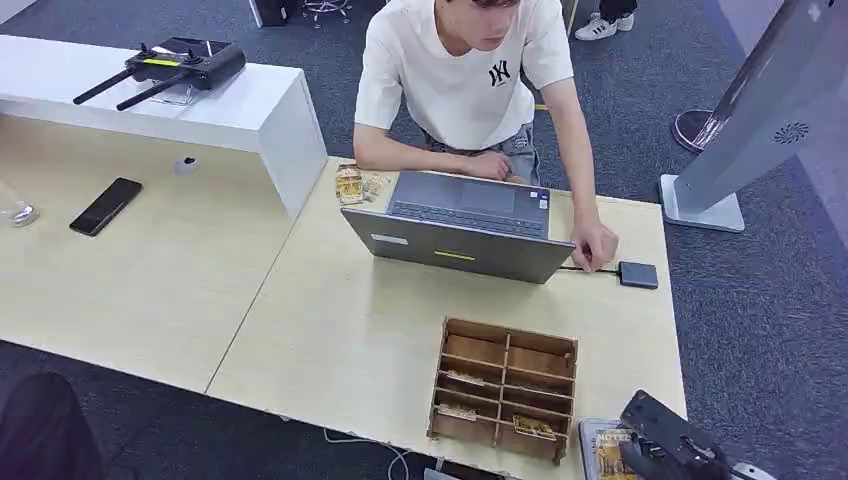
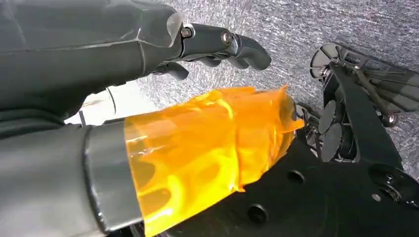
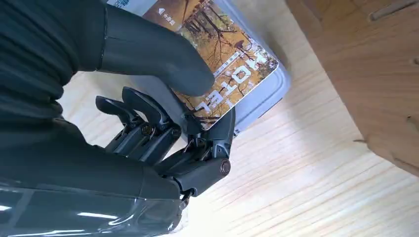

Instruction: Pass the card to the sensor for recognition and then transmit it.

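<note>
A card (image 3: 232, 59) printed with an autumn picture and the word HOTEL lies on a flat grey pad (image 3: 267, 96) at the table's near right corner. My right hand (image 3: 168, 128) pinches the card's near edge, with the thumb on top and the fingers curled at the edge below. In the head view the right hand (image 1: 668, 440) sits at the bottom right over the card (image 1: 607, 452). My left hand (image 2: 99, 64) hangs over grey carpet with its fingers apart, orange tape round the thumb and nothing in it.
A wooden divided box (image 1: 505, 388) stands just left of the card. Behind it is an open laptop (image 1: 460, 225), and a person (image 1: 470, 70) touches a cable by a small dark box (image 1: 637, 274). A phone (image 1: 105, 206) lies far left. A kiosk stand (image 1: 760, 110) is on the floor at right.
</note>
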`<action>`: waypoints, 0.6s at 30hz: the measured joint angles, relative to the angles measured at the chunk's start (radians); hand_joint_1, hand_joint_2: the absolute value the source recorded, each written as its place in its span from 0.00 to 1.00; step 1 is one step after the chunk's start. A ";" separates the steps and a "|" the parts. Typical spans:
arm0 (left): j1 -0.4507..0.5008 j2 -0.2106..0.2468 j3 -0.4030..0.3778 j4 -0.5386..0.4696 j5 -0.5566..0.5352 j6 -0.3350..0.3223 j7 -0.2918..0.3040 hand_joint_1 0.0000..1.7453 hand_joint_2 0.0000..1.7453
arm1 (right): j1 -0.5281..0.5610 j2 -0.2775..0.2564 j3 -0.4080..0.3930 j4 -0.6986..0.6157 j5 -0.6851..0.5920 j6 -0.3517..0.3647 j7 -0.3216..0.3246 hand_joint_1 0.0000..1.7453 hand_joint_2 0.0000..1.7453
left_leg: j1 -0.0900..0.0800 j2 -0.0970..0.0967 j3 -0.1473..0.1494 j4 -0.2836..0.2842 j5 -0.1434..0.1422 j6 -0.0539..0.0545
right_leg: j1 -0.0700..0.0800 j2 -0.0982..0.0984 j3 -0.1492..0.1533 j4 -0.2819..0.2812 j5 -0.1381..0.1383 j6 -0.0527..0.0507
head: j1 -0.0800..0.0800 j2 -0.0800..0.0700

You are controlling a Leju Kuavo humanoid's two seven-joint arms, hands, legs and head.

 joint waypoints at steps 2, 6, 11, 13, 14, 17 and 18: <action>0.000 0.000 0.006 0.000 -0.004 0.000 0.000 0.00 0.00 | -0.002 0.005 0.004 0.000 -0.009 0.003 -0.011 1.00 1.00 | 0.000 0.000 0.000 0.000 0.000 0.000 | 0.000 0.000 0.000 0.000 0.000 0.000 | 0.000 0.000; -0.001 -0.001 0.018 0.000 -0.011 0.002 0.000 0.00 0.00 | -0.011 0.010 0.011 -0.006 -0.032 0.006 -0.036 1.00 1.00 | 0.000 0.000 0.000 0.000 0.000 0.000 | 0.000 0.000 0.000 0.000 0.000 0.000 | 0.000 0.000; -0.004 -0.005 0.029 0.000 -0.015 0.009 0.000 0.00 0.00 | -0.032 0.014 0.015 -0.030 -0.052 0.006 -0.069 1.00 1.00 | 0.000 0.000 0.000 0.000 0.000 0.000 | 0.000 0.000 0.000 0.000 0.000 0.000 | 0.000 0.000; -0.004 -0.007 0.035 0.000 -0.015 0.010 -0.003 0.00 0.00 | -0.041 0.015 0.017 -0.040 -0.055 0.006 -0.078 1.00 1.00 | 0.000 0.000 0.000 0.000 0.000 0.000 | 0.000 0.000 0.000 0.000 0.000 0.000 | 0.000 0.000; -0.004 -0.010 0.038 0.000 -0.017 0.011 -0.005 0.00 0.00 | -0.045 0.015 0.019 -0.048 -0.056 0.005 -0.085 1.00 1.00 | 0.000 0.000 0.000 0.000 0.000 0.000 | 0.000 0.000 0.000 0.000 0.000 0.000 | 0.000 0.000; -0.005 -0.011 0.041 0.000 -0.019 0.012 -0.008 0.00 0.00 | -0.059 0.020 0.024 -0.058 -0.051 0.002 -0.101 1.00 1.00 | 0.000 0.000 0.000 0.000 0.000 0.000 | 0.000 0.000 0.000 0.000 0.000 0.000 | 0.000 0.000; -0.005 -0.011 0.042 0.000 -0.020 0.013 -0.009 0.00 0.00 | -0.062 0.021 0.024 -0.061 -0.049 0.000 -0.105 1.00 1.00 | 0.000 0.000 0.000 0.000 0.000 0.000 | 0.000 0.000 0.000 0.000 0.000 0.000 | 0.000 0.000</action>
